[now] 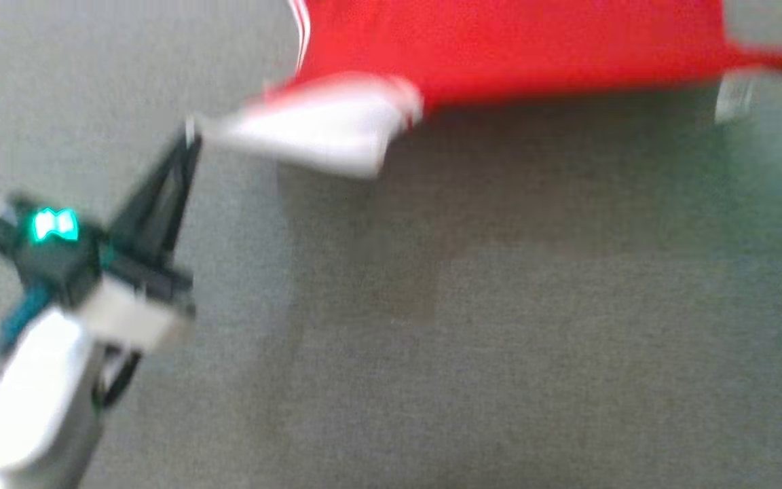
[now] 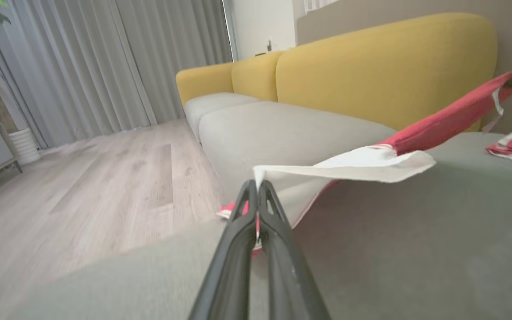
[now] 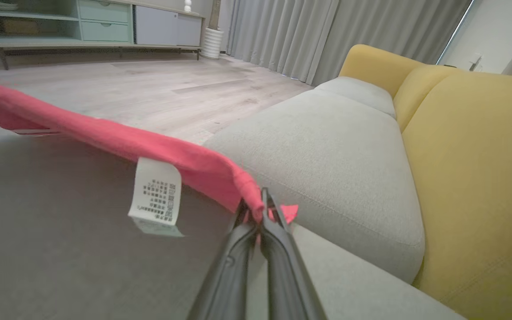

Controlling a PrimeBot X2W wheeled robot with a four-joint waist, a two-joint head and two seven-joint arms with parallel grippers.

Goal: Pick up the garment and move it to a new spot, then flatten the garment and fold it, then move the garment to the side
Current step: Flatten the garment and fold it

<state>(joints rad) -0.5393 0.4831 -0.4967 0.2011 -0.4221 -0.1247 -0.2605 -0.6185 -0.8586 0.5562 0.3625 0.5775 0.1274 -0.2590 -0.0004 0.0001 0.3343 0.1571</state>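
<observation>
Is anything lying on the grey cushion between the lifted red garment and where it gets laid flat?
Nothing visible does. The left claw and right claw pinch the garment taut above the grey cushion, bare beneath it.

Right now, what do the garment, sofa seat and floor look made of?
Garment: soft matte red cloth, probably a knit; it drapes limp and carries a sewn care label.
Sofa seat: grey woven upholstery, matte, fine grainy weave, stitched edge seam.
Floor: pale wood-look planks, grain and joints visible; wood or laminate, cannot tell.
</observation>
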